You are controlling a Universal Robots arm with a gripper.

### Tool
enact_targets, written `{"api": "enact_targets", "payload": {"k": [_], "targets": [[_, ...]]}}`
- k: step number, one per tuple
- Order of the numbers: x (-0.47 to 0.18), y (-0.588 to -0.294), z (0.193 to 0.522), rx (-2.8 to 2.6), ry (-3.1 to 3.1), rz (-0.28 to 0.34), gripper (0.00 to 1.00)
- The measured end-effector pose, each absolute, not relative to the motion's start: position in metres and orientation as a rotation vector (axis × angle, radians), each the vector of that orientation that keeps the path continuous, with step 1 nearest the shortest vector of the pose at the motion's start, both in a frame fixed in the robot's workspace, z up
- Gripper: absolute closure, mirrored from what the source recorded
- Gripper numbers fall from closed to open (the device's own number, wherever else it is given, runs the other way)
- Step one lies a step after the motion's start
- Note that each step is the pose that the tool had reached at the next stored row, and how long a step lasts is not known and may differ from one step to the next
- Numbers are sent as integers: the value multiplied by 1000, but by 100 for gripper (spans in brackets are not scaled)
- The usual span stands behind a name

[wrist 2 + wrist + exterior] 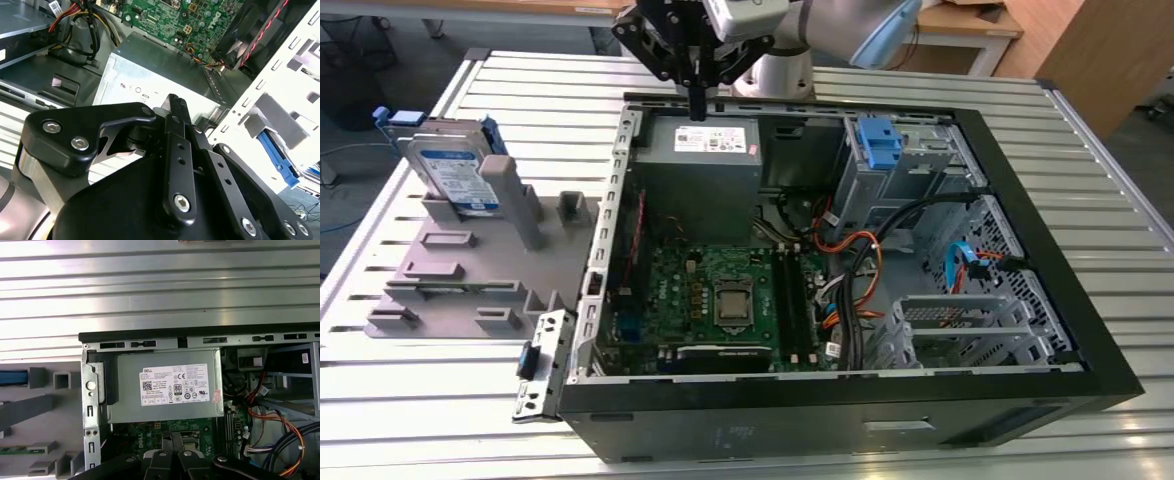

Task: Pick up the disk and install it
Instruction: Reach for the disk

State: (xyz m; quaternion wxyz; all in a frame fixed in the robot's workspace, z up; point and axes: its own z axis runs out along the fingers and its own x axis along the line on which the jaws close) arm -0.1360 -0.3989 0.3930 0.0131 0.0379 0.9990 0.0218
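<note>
the claw (pixel 698 108) is hanging with its fingers pressed together and gripping nothing, tips pointing down just above the grey power supply box (pixel 700 140) at the far edge of the open computer case (pixel 854 400). the second wrist view is looking along the shut claw (pixel 175 102) toward that same box (pixel 150 80).

the case is lying on its side on the slatted metal table (pixel 1067 130). inside it are sitting the power supply, a green motherboard (pixel 720 290), a tangle of orange and black cables (pixel 854 250), and a blue plastic bracket (pixel 878 140) in the drive bay toward the exterior view's right.

the disk (pixel 454 170) is standing upright in a grey fixture (pixel 454 260) outside the case, on the exterior view's left, well apart from the claw.

the first wrist view is showing the white label on the power supply (pixel 170 390) face on, with the table slats (pixel 150 280) beyond the case wall and part of the fixture (pixel 30 407) beside it. the second wrist view is showing the motherboard (pixel 175 20) beyond the power supply.
</note>
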Motion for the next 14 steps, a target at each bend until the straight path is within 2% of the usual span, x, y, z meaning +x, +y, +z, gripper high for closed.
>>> {"api": "enact_targets", "payload": {"k": [14], "targets": [[-155, -399, 392, 118, 3112, 68, 89]]}}
